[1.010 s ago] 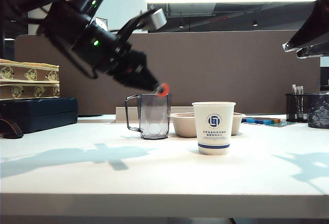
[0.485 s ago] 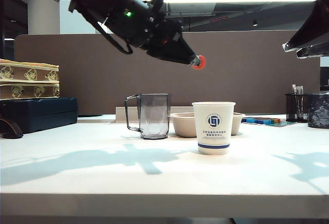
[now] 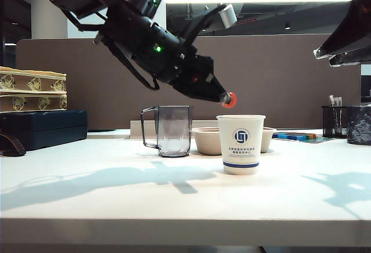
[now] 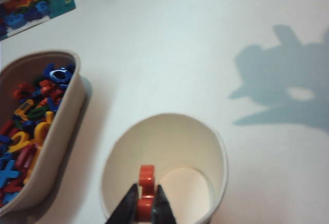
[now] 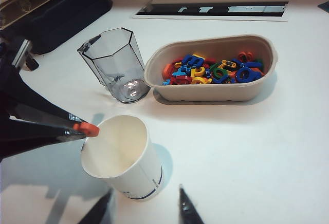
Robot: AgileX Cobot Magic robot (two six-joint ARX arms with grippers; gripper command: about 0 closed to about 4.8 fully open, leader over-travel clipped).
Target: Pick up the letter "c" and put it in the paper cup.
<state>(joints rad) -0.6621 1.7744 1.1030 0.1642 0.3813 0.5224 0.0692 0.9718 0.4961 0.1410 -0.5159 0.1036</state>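
My left gripper (image 3: 225, 97) is shut on the letter "c" (image 3: 231, 100), a small orange-red piece pinched at its tips. It hangs just above the left rim of the white paper cup (image 3: 241, 145) with the blue logo. In the left wrist view the letter "c" (image 4: 146, 174) shows between the dark fingers, over the open mouth of the paper cup (image 4: 177, 139). The right wrist view shows the letter "c" (image 5: 89, 128) at the rim of the paper cup (image 5: 128, 170). My right gripper (image 3: 323, 57) hovers high at the right, open, holding nothing (image 5: 145, 189).
A clear grey handled mug (image 3: 172, 130) stands left of the cup. Behind the cup is a low beige bowl (image 3: 206, 141) full of coloured letters (image 5: 211, 71). Stacked boxes and a dark case (image 3: 40, 128) sit far left, a mesh pen holder (image 3: 333, 121) far right.
The left gripper carried the letter "c" to the right from above the mug, rising first, then dropping to just over the paper cup's rim. The right gripper stayed put.
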